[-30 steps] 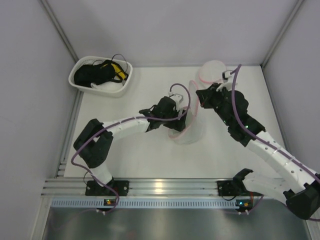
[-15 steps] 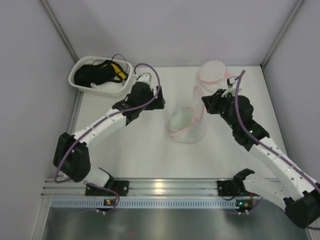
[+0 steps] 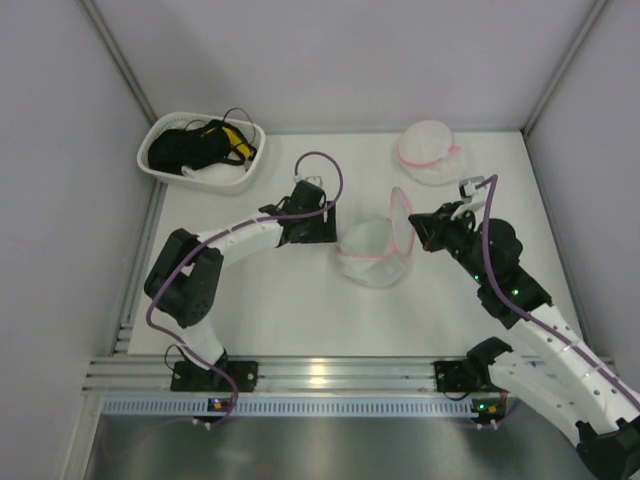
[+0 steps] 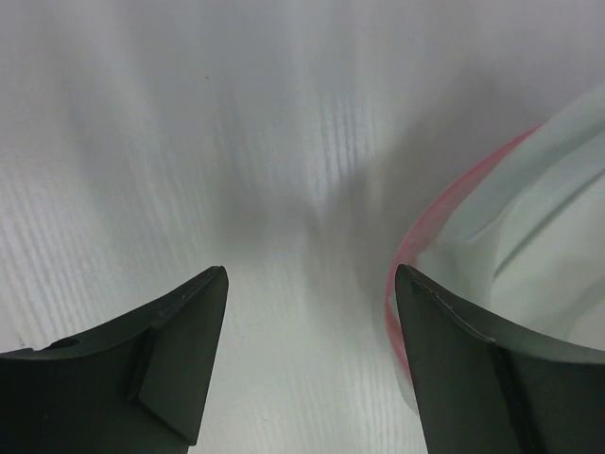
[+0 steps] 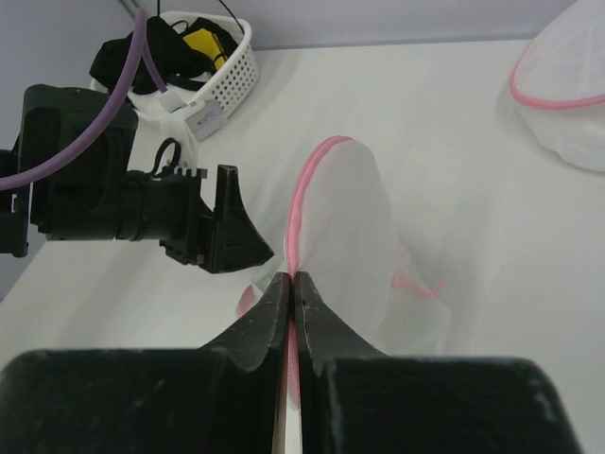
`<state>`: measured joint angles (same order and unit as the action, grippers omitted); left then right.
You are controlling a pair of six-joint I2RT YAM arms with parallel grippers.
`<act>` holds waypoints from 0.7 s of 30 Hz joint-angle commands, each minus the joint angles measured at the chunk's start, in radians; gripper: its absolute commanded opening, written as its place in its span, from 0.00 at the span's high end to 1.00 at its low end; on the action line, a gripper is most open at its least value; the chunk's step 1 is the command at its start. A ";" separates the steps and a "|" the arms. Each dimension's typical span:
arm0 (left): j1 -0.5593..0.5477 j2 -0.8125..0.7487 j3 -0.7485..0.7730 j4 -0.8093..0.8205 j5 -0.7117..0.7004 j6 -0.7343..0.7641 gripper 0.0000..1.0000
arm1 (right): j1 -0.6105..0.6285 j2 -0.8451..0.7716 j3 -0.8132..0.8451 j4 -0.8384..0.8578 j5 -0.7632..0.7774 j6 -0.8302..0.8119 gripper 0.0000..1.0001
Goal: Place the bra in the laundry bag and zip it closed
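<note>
Left pincer [image 3: 324,228] back from near the basket [image 3: 205,181] to just beside the laundry bag [image 3: 372,255].

Bare table [image 4: 236,132] inside spread left claw [image 4: 310,274], laundry bag [image 4: 529,208] rim seemingly just beside it.

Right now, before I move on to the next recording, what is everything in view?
laundry bag: one, translucent white mesh with a pink zipper rim, table centre, open with its flap lifted
second mesh pouch: one, white with a pink rim, far right of the table
basket: one, white plastic, far left corner
black tangle: one, black with yellow bits, inside the basket
bra: none I can pick out; the pale folds inside the laundry bag are too blurred to name
table: one, white
left gripper: one, black, open, beside the laundry bag's left rim
right gripper: one, black, shut on the laundry bag's pink-edged flap
</note>
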<state>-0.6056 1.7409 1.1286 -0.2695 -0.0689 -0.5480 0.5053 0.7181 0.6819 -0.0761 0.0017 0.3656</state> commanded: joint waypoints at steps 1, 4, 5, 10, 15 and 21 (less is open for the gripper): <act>-0.026 0.022 0.051 0.038 0.064 -0.012 0.23 | -0.010 -0.011 -0.007 0.016 -0.009 -0.019 1.00; -0.043 0.023 0.046 0.070 0.136 -0.018 0.27 | -0.010 0.003 -0.002 0.012 -0.006 -0.024 1.00; -0.048 0.026 0.045 0.076 0.144 -0.015 0.27 | -0.010 0.006 -0.002 0.012 -0.006 -0.024 1.00; -0.068 0.048 0.051 0.076 0.207 0.002 0.38 | -0.011 0.014 -0.002 0.015 0.019 -0.028 1.00; -0.086 0.051 0.046 0.075 0.163 -0.006 0.69 | -0.011 0.009 -0.012 0.019 0.037 -0.022 1.00; -0.086 -0.012 0.036 0.073 0.091 -0.036 1.00 | -0.011 0.004 -0.002 0.007 0.086 -0.022 1.00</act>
<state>-0.6914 1.7889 1.1446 -0.2348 0.0723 -0.5610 0.5053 0.7334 0.6720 -0.0845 0.0452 0.3508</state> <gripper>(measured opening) 0.015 0.010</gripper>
